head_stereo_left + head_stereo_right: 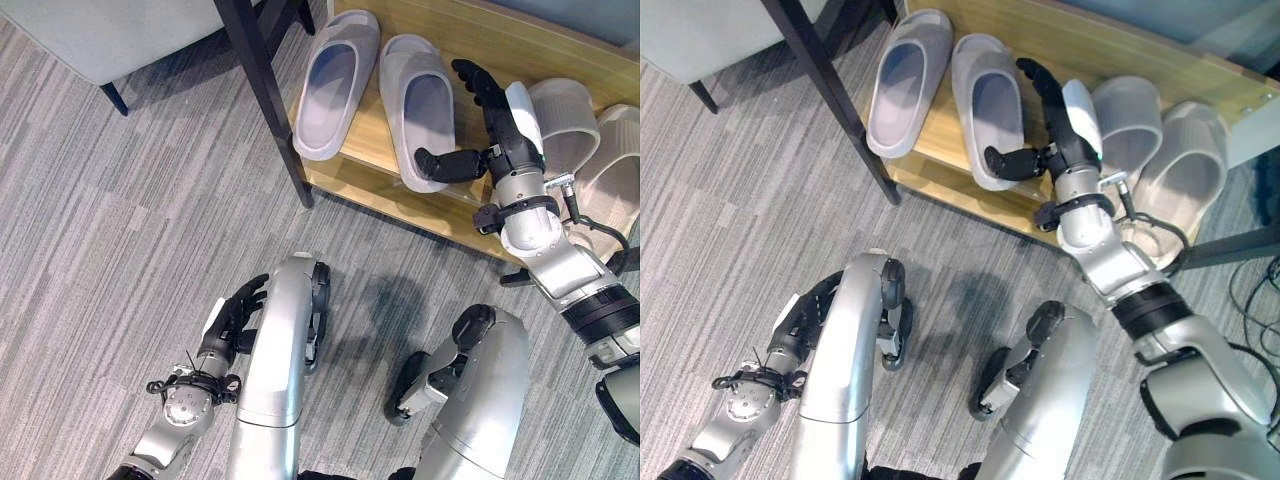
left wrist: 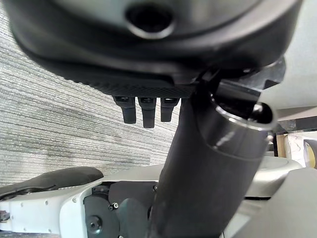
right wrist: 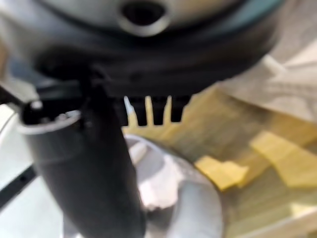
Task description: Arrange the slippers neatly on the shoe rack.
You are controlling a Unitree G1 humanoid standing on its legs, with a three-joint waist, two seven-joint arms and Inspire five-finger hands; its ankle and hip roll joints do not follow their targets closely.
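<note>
Grey striped carpet floor (image 1: 120,260), low light-wood shoe rack shelf (image 1: 380,195) at far right, black metal rack leg (image 1: 265,90) at its left end. Four pale grey rubber slide slippers on shelf: left pair (image 1: 335,85) and (image 1: 418,110), right pair (image 1: 1127,125) and (image 1: 1188,165). Right hand (image 1: 492,125) released, fingers straight along right edge of second slipper, thumb at its near heel end, gripping nothing. Left hand (image 1: 232,315) low and near, loosely uncurled, idle. Risk: sideways shove skews second slipper against first, or heel slides off near shelf edge. Long axes run near-to-far, toes pointing far, left pair tilted toward each other.
</note>
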